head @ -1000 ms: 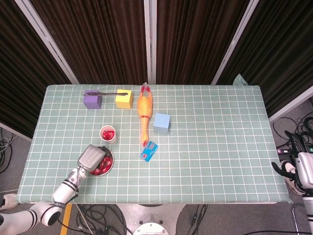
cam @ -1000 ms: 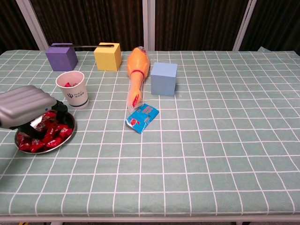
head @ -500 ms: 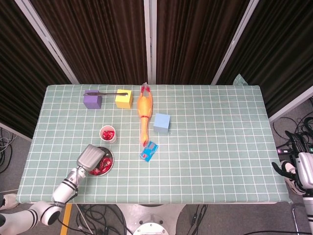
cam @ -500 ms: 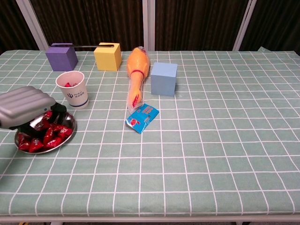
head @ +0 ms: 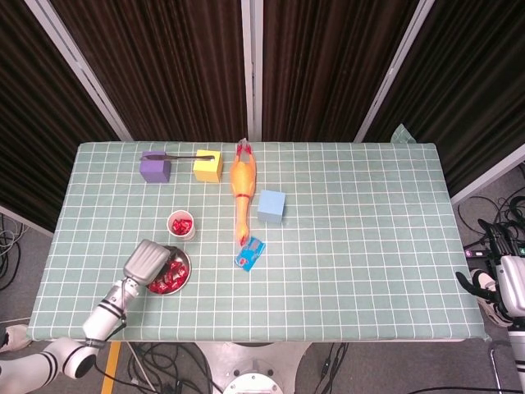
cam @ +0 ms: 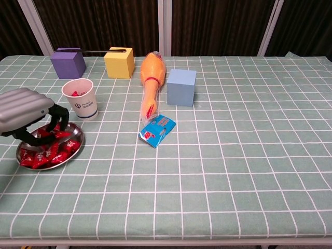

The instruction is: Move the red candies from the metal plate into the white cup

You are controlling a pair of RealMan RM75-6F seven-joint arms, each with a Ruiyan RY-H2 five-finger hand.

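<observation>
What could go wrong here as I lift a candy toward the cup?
The left robot hand has its fingertips down among the red candies, and I cannot tell if one is pinched, so it may come up empty. The white cup stands right beside the metal plate; a swinging robot hand could tip it. The light plate might also slide or tilt.
</observation>
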